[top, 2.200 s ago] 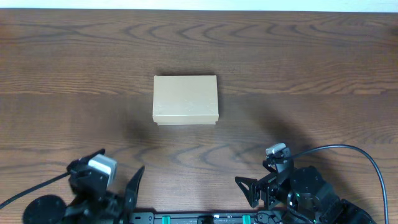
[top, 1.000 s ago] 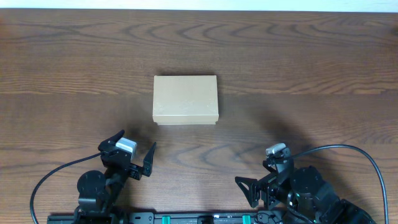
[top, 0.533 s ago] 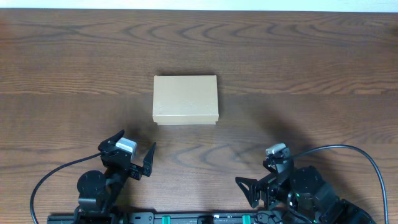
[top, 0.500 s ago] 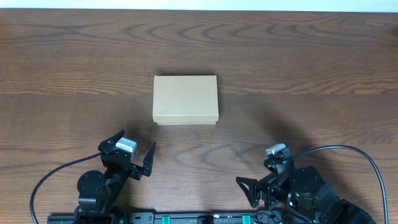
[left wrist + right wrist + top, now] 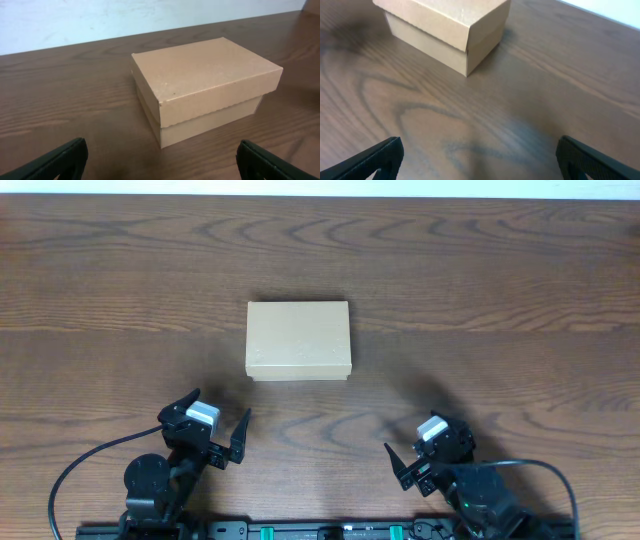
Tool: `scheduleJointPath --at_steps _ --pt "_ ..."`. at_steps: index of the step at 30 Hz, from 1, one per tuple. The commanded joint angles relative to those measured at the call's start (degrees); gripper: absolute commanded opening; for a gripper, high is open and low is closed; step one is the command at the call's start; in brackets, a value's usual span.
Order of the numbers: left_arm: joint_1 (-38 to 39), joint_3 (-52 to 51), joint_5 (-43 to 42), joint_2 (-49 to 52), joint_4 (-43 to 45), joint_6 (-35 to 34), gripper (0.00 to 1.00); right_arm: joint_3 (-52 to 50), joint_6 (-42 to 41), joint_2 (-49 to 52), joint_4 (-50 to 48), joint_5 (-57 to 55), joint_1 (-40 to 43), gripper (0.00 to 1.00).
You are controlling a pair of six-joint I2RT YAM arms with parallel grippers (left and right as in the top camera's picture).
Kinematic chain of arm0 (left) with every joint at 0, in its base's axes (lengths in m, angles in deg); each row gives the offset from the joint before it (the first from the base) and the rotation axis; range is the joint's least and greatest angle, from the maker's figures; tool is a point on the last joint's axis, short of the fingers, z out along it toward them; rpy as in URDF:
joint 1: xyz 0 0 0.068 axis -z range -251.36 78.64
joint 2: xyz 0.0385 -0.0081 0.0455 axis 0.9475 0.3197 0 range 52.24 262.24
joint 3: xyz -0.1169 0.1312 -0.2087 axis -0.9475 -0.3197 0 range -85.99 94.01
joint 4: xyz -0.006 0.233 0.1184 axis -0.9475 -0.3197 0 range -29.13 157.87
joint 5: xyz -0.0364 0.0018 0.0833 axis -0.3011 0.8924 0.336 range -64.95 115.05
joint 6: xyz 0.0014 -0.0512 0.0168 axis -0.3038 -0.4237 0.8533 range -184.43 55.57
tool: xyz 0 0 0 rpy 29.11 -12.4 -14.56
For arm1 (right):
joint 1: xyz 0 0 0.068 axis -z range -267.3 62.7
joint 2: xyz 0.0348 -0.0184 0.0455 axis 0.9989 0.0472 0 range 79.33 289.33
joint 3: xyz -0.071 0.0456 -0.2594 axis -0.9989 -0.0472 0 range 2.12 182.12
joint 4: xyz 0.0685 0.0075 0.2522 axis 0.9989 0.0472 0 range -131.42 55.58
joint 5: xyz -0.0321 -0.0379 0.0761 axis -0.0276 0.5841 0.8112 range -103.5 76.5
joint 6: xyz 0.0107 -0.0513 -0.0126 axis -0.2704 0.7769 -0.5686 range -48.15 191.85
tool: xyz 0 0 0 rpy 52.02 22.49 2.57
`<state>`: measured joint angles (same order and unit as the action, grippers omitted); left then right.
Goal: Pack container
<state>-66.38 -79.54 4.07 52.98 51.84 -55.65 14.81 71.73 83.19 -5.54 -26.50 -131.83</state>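
Observation:
The container (image 5: 299, 341) is a plain tan cardboard box with its lid shut, standing at the middle of the wooden table. It also shows in the left wrist view (image 5: 202, 85) and at the top left of the right wrist view (image 5: 445, 27). My left gripper (image 5: 212, 428) is open and empty near the table's front edge, left of the box and well short of it. My right gripper (image 5: 428, 456) is open and empty near the front edge, right of the box. In both wrist views the jaws stand wide apart with nothing held between them.
The dark wooden table (image 5: 500, 300) stretches around the box on all sides. A pale wall runs behind the far edge (image 5: 100, 20). Black cables trail from both arms at the front edge (image 5: 80, 465).
The left arm came forward from the front edge early on, then held still. In the last half second the right arm shifted slightly left and forward, its cable loop drawing in. The box has not moved.

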Motion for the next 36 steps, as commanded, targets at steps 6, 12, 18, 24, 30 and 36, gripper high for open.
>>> scheduleJointPath --at_steps 6,12,18,24,30,36 --pt "-0.17 -1.36 0.0 -0.48 -0.15 -0.66 0.95 -3.8 3.82 -3.58 -2.32 -1.14 -0.13 0.99" --pt "-0.17 -1.36 -0.02 -0.48 -0.15 -0.68 0.95 -3.8 3.82 -3.56 -2.29 -0.7 -0.13 0.99" --pt "-0.17 -1.36 0.0 -0.48 -0.15 -0.66 0.96 -3.8 3.82 -3.56 -2.29 -0.7 -0.13 0.99" --pt "-0.17 -1.36 0.0 -0.48 -0.15 -0.66 0.95 -3.8 3.82 -3.56 -2.29 -0.7 -0.13 0.99" --pt "-0.17 -1.36 0.0 -0.48 -0.15 -0.66 0.95 -3.8 3.82 -3.56 -2.29 -0.7 -0.13 0.99" --pt "-0.17 -1.36 0.0 -0.48 -0.17 -0.66 0.95 -3.8 3.82 -3.56 -2.27 -0.7 -0.13 0.99"
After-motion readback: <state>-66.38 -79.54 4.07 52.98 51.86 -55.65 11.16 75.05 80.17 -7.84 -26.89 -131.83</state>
